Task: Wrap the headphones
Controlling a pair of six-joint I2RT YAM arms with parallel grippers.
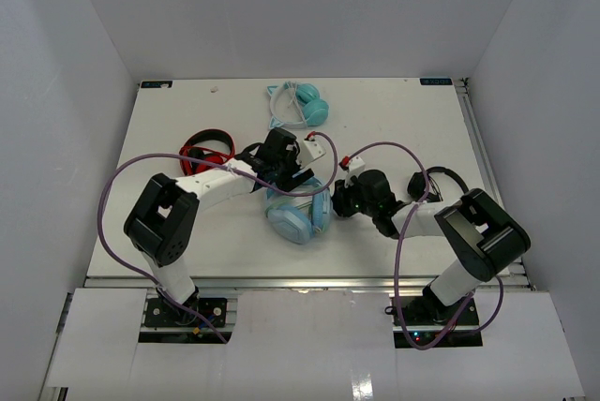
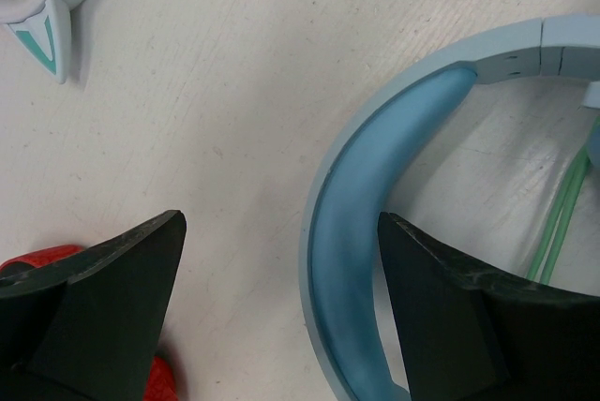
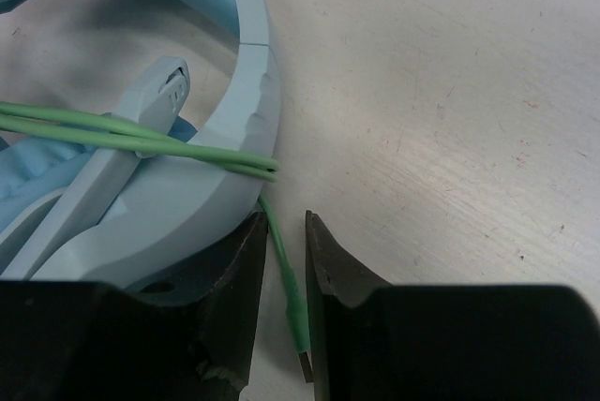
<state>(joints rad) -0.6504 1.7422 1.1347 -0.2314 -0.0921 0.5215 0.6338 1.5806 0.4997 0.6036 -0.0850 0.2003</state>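
The light-blue headphones [image 1: 298,214] lie at mid-table with thick padded cups. My left gripper [image 1: 289,172] is open, its jaws standing wide on either side of the headband [image 2: 352,232] without touching it. The pale-green cable [image 3: 141,134] runs in two strands across the headphones' shell [image 3: 187,204] and also shows in the left wrist view [image 2: 562,214]. My right gripper [image 1: 336,197] sits at the headphones' right side, its jaws a narrow gap apart. The cable's plug end [image 3: 298,335] lies loose in that gap.
A smaller teal pair with a white cat-ear band [image 1: 300,104] lies behind; its ear tip shows in the left wrist view [image 2: 47,7]. A red-and-black pair [image 1: 208,150] lies beside my left finger [image 2: 37,256]. A black headset [image 1: 436,181] lies right. White walls ring the table.
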